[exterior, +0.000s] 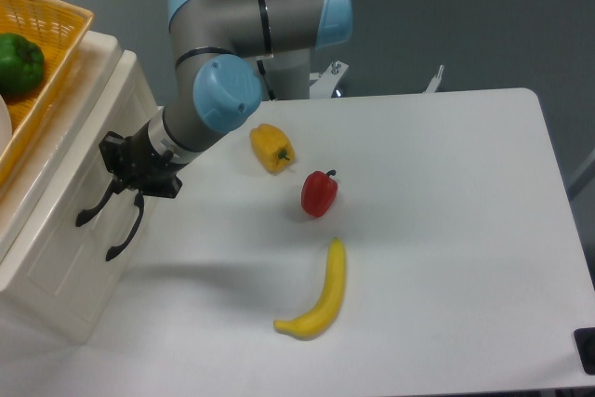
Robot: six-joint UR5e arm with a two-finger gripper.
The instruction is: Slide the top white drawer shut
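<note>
Our arm at the white drawer

We had our fingers (119, 177) pressed right at the front of the top white drawer (88, 151), at nine o'clock on the tabletop (446, 230); we could not tell how far open they were or whether they held its top black handle (93, 207). The drawer sat nearly flush in the cabinet. A yellow pepper (271, 148), a red pepper (319, 193) and a banana (320, 293) lay near the middle. An orange basket (51, 39) with a green pepper (19, 62) sat at ten o'clock.

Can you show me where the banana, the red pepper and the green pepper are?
banana (323, 297): fixed camera, middle of its curved body.
red pepper (319, 194): fixed camera, centre of its red body.
green pepper (19, 63): fixed camera, its visible body in the orange basket (65, 39).
</note>
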